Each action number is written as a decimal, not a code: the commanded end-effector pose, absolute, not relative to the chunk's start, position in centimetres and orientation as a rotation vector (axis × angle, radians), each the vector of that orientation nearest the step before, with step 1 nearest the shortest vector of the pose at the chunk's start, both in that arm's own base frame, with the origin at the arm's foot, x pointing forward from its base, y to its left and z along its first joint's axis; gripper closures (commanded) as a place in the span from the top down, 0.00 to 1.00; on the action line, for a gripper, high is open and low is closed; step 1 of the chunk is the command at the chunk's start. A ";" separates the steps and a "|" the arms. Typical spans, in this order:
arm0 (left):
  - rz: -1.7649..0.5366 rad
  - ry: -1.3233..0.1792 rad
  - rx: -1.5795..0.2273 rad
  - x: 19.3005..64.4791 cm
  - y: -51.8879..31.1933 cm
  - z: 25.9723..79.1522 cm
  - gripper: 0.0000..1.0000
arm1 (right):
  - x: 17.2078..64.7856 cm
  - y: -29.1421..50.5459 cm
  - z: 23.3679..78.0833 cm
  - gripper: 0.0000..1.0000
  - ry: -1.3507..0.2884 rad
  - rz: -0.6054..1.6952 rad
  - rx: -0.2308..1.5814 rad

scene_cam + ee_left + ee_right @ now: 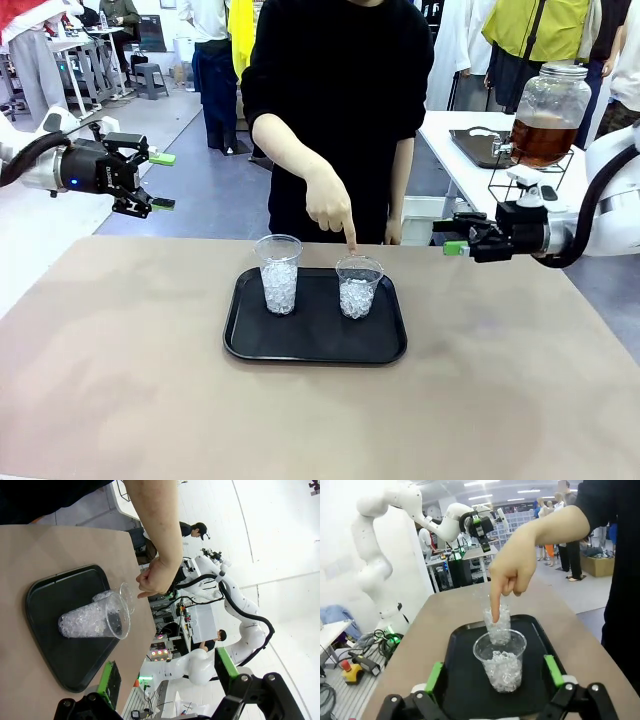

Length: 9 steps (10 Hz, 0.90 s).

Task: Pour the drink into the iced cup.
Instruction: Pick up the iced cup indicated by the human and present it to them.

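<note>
Behind and above my right jaws, off the main counter [120,380], the drink [543,142] sits in one clear jar [553,95]. The jar is upright with its long axis vertical and its lid on top, raised on a black wire stand [520,185]. Amber liquid fills the lower part of it. The tap [503,150] sticks out sideways, toward the side where my left jaws are.

Count: one jar, one black tray [315,348], two clear cups, both upright with ice in them. The tray lies on the counter between my two sets of jaws and below both. The cup nearer the left jaws [279,273] and the cup nearer the right jaws [358,286] stand side by side on it, apart.

One person's hand [328,203] hangs over the tray with the index finger straight down and the others curled. The fingertip is at the rim of the cup nearer the right jaws; I can't tell if it touches.

Left arm comes in level. Left jaws point toward the middle, spread wide, green pads [163,158] well apart, holding nothing, well above the counter's far left edge. Right arm is also level. Right jaws aim back toward the tray, released, pads [434,677] wide apart, nothing held. In the right wrist view the nearer cup sits dead ahead between them.
</note>
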<state>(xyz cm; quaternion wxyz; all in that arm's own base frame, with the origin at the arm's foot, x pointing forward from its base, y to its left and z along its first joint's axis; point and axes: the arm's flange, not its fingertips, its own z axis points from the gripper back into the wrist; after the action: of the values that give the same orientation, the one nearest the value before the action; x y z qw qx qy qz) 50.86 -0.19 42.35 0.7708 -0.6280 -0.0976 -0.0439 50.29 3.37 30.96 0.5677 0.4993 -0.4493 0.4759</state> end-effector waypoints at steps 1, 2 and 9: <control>-0.093 -0.215 -1.359 50.7 -0.2 42.4 1.00 | 50.8 4.2 30.0 1.00 -1.119 1.097 1.122; -0.093 -0.215 -1.359 50.7 -0.2 42.4 1.00 | 50.8 4.0 29.7 1.00 -1.100 1.083 1.130; -0.093 -0.215 -1.359 50.7 -0.2 42.4 1.00 | 51.2 4.8 28.1 1.00 -1.140 1.113 1.119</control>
<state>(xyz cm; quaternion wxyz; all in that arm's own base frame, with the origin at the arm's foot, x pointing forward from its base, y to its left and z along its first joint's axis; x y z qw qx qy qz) 50.86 -0.18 42.35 0.7708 -0.6280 -0.0976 -0.0439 50.64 3.61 28.93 0.5725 0.4926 -0.4582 0.4686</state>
